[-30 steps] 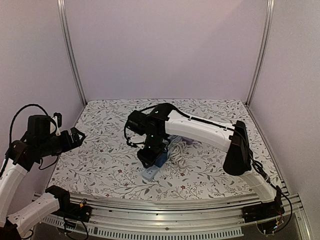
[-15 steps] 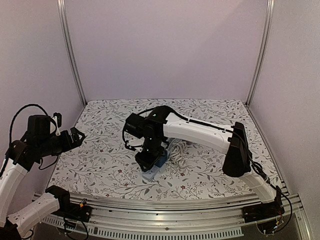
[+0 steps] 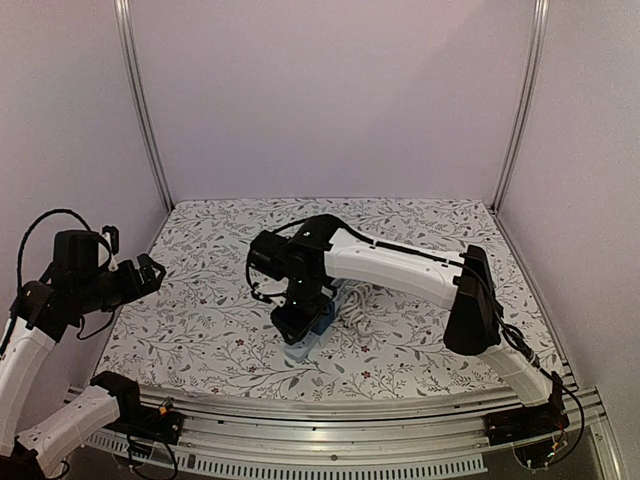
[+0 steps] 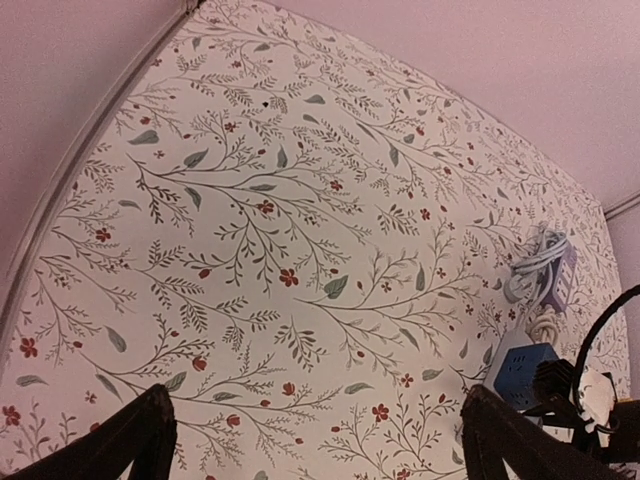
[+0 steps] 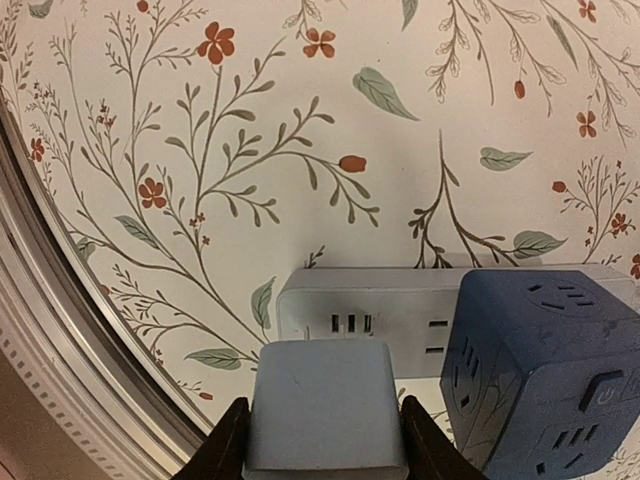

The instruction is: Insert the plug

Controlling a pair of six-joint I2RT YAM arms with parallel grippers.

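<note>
Now right pincer (image 5: 322,445) clamps the plug (image 5: 320,395) by the strip (image 5: 360,305); left pincer (image 4: 320,445) gapes wide.

From my seat the surface (image 4: 300,200) reads as matt printed cloth, with no sheen anywhere. The plug (image 5: 322,405) looks like smooth pale-blue plastic with a faint satin finish. The power strip (image 5: 370,315) is matt white plastic, and the cube adapter (image 5: 545,365) is a duller dark-blue plastic. The 2 black fingers (image 5: 222,445) look matt — the front rail (image 3: 330,412) is brushed metal.
</note>
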